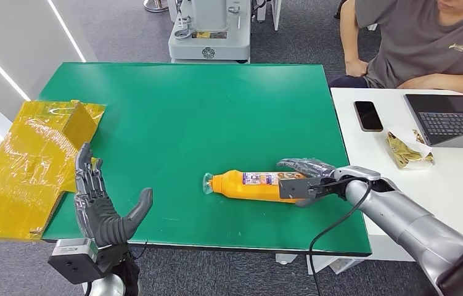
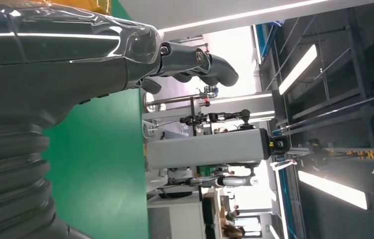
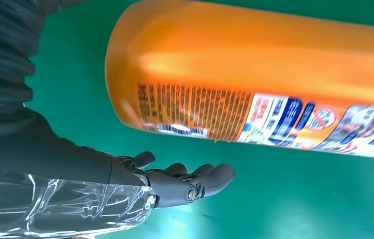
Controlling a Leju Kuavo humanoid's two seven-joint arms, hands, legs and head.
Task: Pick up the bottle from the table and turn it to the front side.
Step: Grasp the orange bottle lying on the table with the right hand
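An orange bottle (image 1: 253, 185) with a printed label lies on its side on the green table (image 1: 185, 111), cap end pointing left. My right hand (image 1: 315, 179) is at its base end, fingers spread over the far side and thumb at the near side. In the right wrist view the bottle (image 3: 274, 74) is close, its barcode label facing the camera, and the fingers (image 3: 189, 181) stay apart from it, holding nothing. At the table's front left edge my left hand (image 1: 99, 203) is raised and open, also seen as a grey hand (image 2: 75, 64) in the left wrist view.
A box covered in shiny yellow tape (image 1: 31, 160) overhangs the table's left edge. A white table on the right carries a phone (image 1: 368, 115), a laptop (image 1: 450, 117) and a snack packet (image 1: 407, 150), with a person (image 1: 426, 37) seated behind it. A grey machine (image 1: 210, 31) stands beyond the far edge.
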